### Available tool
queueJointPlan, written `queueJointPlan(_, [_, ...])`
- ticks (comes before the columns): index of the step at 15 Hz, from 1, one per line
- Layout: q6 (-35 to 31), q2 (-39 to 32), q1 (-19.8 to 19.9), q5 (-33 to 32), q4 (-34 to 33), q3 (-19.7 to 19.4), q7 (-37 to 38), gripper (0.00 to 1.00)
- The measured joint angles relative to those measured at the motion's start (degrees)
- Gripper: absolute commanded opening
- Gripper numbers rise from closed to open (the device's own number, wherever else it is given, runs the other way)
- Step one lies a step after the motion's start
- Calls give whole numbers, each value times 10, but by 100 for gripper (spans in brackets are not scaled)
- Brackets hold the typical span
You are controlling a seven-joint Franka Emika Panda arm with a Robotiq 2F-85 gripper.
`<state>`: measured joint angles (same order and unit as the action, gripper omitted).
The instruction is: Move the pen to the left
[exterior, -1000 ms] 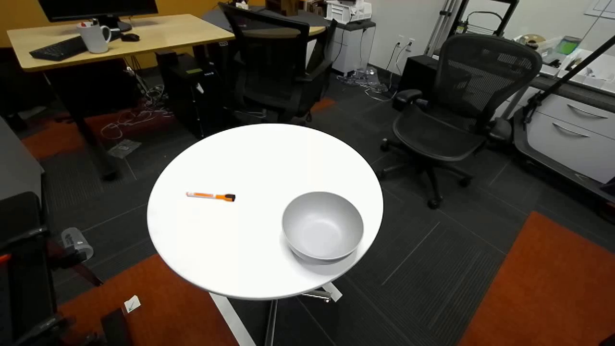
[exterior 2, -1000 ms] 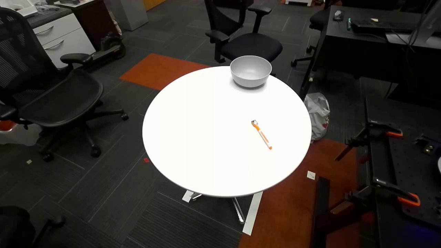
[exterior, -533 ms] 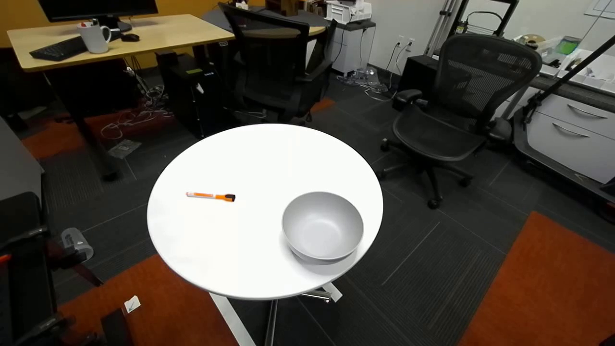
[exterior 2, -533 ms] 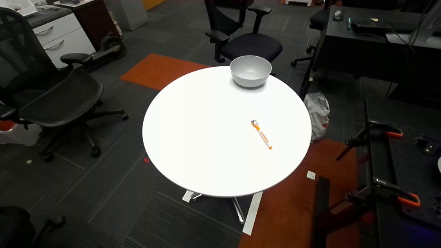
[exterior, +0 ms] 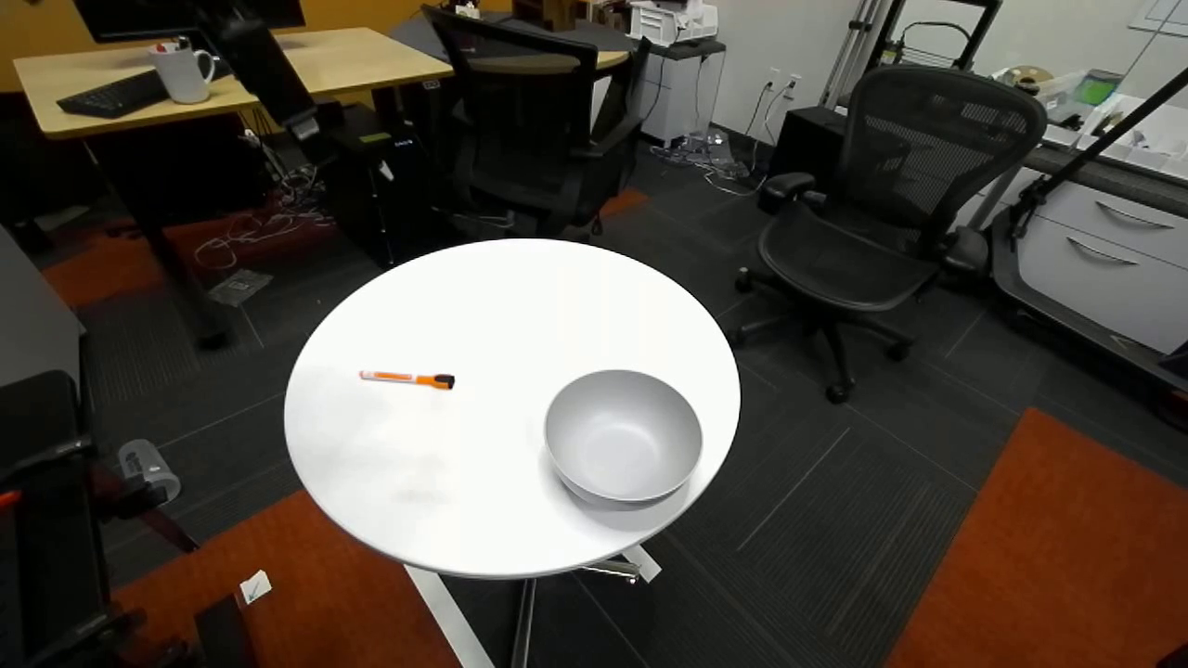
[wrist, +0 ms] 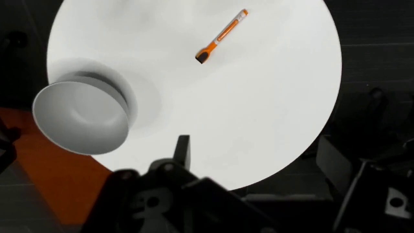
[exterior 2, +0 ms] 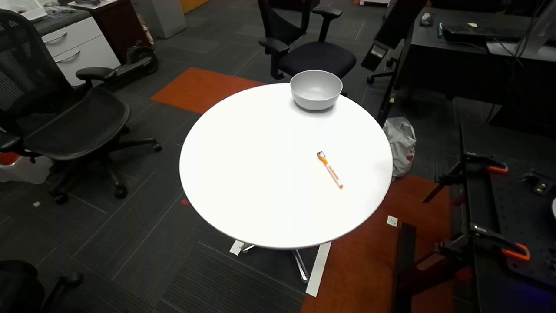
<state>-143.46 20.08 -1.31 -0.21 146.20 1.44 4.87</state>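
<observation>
The pen is an orange and white marker with a dark end. It lies flat on the round white table (exterior: pixel 520 306) in both exterior views (exterior: pixel 406 378) (exterior 2: pixel 333 173) and shows in the wrist view (wrist: pixel 227 30) near the top, its dark end toward the gripper. My gripper (wrist: pixel 255 139) is open, its fingers wide apart with nothing between them. It is high above the table and away from the pen. A dark part of my arm or gripper shows at the top in both exterior views (exterior: pixel 264 74) (exterior 2: pixel 397 26); no fingertips can be made out there.
A grey bowl (exterior: pixel 624 436) stands near the table's edge, also in an exterior view (exterior 2: pixel 316 104) and at the left of the wrist view (wrist: pixel 81 116). Office chairs (exterior: pixel 891 186) stand around the table. A dark bench with clamps (exterior 2: pixel 512 195) stands beside it.
The dark arm or gripper has come into view at the top of both exterior views. A faint shadow now lies on the table. The pen and bowl have not moved.
</observation>
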Motion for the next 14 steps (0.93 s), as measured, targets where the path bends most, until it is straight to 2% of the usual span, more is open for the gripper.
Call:
queueJointPlan(5, [-49, -101, -6, 81, 2, 0, 0, 100])
queueJointPlan(9, [-62, -164, -6, 86, -1, 3, 53, 100])
queueJointPlan(14, [-138, -246, -8, 85, -9, 8, 150, 100])
